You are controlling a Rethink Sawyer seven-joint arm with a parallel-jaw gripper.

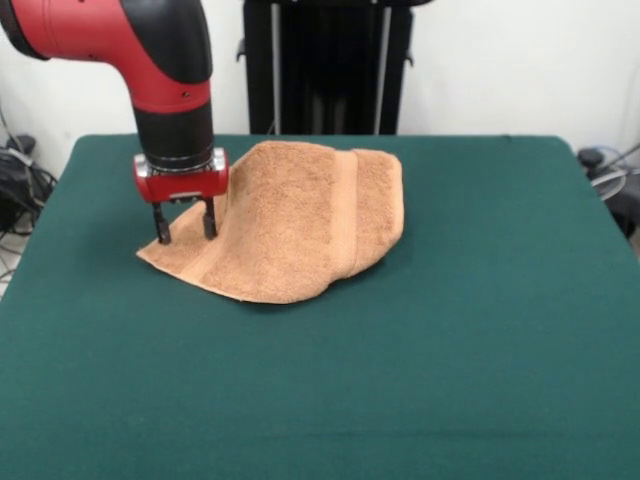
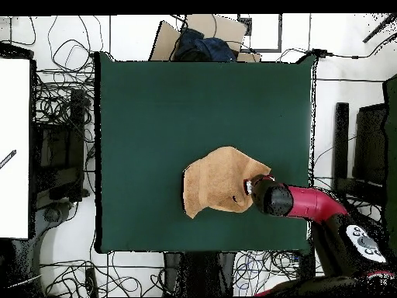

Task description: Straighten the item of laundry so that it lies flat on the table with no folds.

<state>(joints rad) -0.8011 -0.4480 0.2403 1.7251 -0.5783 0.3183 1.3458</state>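
- The orange-tan terry hand towel [image 1: 290,220] is lying on the green felt table [image 1: 450,350], in the half of the table nearer the robot's black pedestal [image 1: 325,65] and a little off the table's centre in the front view.
- The towel is not lying flat: in the front view its side away from the arm is doubled over into a rounded fold, and a smoother woven band [image 1: 348,215] is running across the cloth just beside that fold.
- A second woven band is showing along the towel's low corner flap, right below the gripper.
- The red and black arm [image 1: 150,50] is reaching down over the towel's pointed corner, the one farthest from the fold.
- The gripper [image 1: 184,224] is standing upright over that corner, with its two dark fingers [image 1: 161,226] held fully apart, a wide gap between them.
- The fingertips are sitting right at the towel's surface near its edge; no cloth is being pinched between them.
- In the overhead view the towel [image 2: 221,182] is showing as an irregular, crumpled patch with uneven edges, and the arm's wrist [image 2: 271,198] is covering the towel's edge on the side toward the robot's base.
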